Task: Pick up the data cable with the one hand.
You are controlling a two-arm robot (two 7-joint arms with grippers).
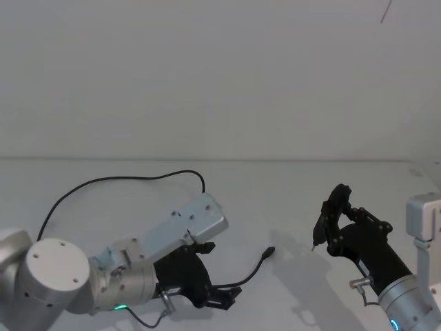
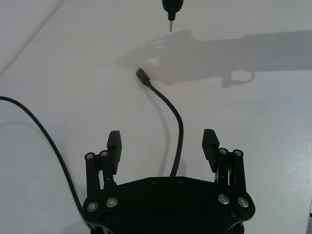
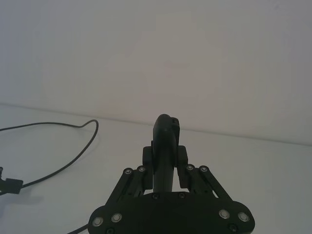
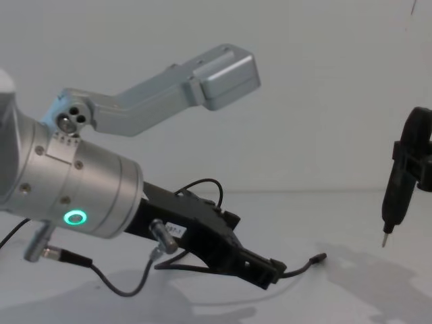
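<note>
Left gripper (image 2: 162, 141) positioned over data cable (image 2: 174, 111).
Jaws wide apart, cable running between them, ungripped; right gripper (image 3: 165, 157) clamps pen-like tool (image 3: 165, 127).

Data cable (image 2: 178, 127) is plain black, same as the left claw (image 2: 162, 139) and right claw (image 3: 165, 158). The left arm's cylinder (image 4: 91, 192) is silver with a glowing green ring light (image 4: 75, 217), and there's a tiny white label (image 4: 175, 231) on that claw. Pen-like tool (image 4: 393, 192) is black with a silvery tip. Surface (image 1: 275, 193) is off-white.

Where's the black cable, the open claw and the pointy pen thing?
data cable (image 2: 181, 131): left wrist view, on its bend.
left gripper (image 2: 162, 139): left wrist view, midway between its open fingertips.
pen tool (image 4: 393, 196): chest view, on its black barrel.
</note>
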